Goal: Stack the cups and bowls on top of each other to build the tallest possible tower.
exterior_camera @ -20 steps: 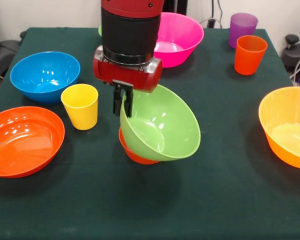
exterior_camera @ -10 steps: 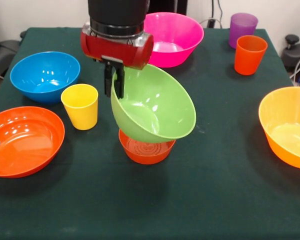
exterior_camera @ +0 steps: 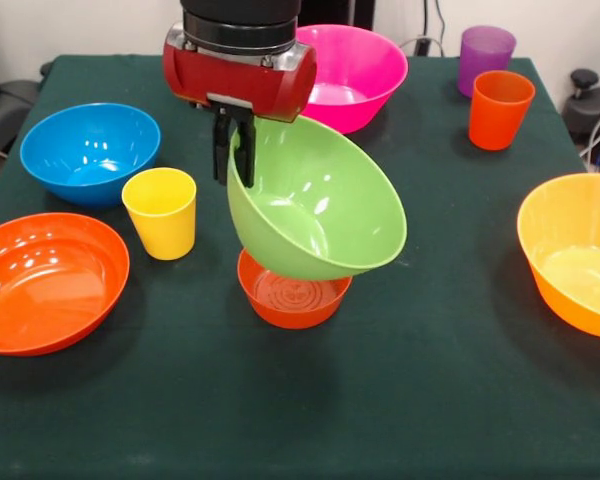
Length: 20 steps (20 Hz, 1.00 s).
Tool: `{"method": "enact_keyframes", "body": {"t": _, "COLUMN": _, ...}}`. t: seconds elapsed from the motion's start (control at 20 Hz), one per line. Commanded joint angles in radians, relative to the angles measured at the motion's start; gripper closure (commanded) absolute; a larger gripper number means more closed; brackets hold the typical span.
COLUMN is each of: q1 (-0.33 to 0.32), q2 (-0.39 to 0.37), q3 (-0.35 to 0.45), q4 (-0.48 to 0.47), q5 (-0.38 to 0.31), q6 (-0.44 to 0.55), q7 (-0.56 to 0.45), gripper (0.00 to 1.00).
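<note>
My gripper (exterior_camera: 235, 160) is shut on the left rim of the medium green bowl (exterior_camera: 320, 205) and holds it tilted in the air. The small red-orange bowl (exterior_camera: 295, 295) stands on the table just below it; the green bowl hangs above it, apart from it. The yellow cup (exterior_camera: 162, 212) stands left of them. The orange cup (exterior_camera: 499, 108) and the purple cup (exterior_camera: 485, 55) stand at the far right. The large yellow-orange bowl (exterior_camera: 578, 255) is at the right edge. The small ribbed green bowl is hidden.
A blue bowl (exterior_camera: 90, 150) and a shallow orange bowl (exterior_camera: 45, 280) stand at the left. A large pink bowl (exterior_camera: 355, 75) stands behind the arm. The table has a dark green cloth (exterior_camera: 380, 400).
The gripper lifted the green bowl off the red-orange bowl, then shifted a little to the right with it. The other things have not moved.
</note>
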Motion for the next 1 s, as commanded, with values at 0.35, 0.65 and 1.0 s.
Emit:
{"method": "enact_keyframes", "body": {"t": 0.35, "q1": -0.003, "q2": 0.019, "q3": 0.088, "q4": 0.124, "q5": -0.020, "q6": -0.061, "q7": -0.033, "gripper": 1.00}}
{"method": "enact_keyframes", "body": {"t": 0.65, "q1": -0.007, "q2": 0.002, "q3": 0.084, "q4": 0.168, "q5": -0.027, "q6": -0.088, "q7": -0.028, "gripper": 1.00}}
{"method": "enact_keyframes", "body": {"t": 1.0, "q1": 0.000, "q2": 0.008, "q3": 0.069, "q4": 0.179, "q5": -0.043, "q6": -0.124, "q7": -0.020, "gripper": 1.00}}
